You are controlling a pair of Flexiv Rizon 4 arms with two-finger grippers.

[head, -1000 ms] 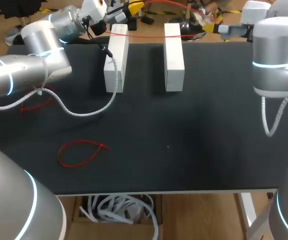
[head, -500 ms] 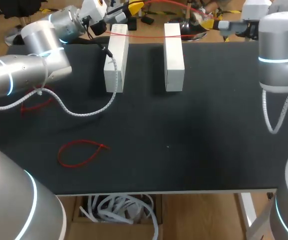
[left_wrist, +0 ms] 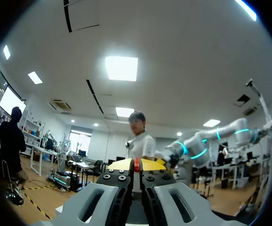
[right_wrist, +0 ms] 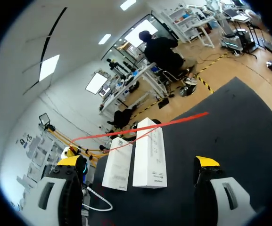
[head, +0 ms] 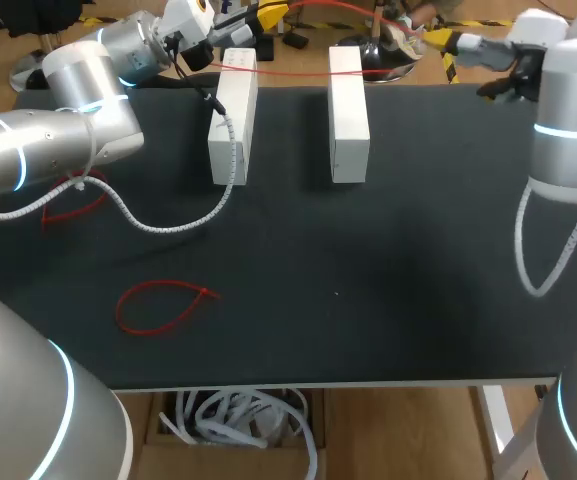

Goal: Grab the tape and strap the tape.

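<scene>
The left gripper (left_wrist: 136, 164) has its yellow tips pressed together on one end of the red tape (head: 288, 72), which shows as a red sliver pinched between them in the left wrist view. This gripper sits just past the far edge of the black table (head: 368, 280), behind the far end of the left block. From there the tape arcs rightward through the air beyond the blocks; another red strap runs as a thin, nearly straight line across the far tops of the left white block (head: 233, 120) and the right white block (head: 348, 115), which stand side by side with a gap between them. In the right wrist view the tape's other end hangs free beyond the right block. The right gripper (right_wrist: 138, 161) has its fingers spread wide apart with nothing between them; it is beyond the table's far right corner, facing the blocks, close to the tape's free end. A red loop (head: 168, 283) of strap lies flat on the near left of the table. Another red strap (head: 68, 210) lies further left, partly hidden under the left arm. A white coiled cable (head: 168, 228) trails from that arm across the mat toward the left block.
</scene>
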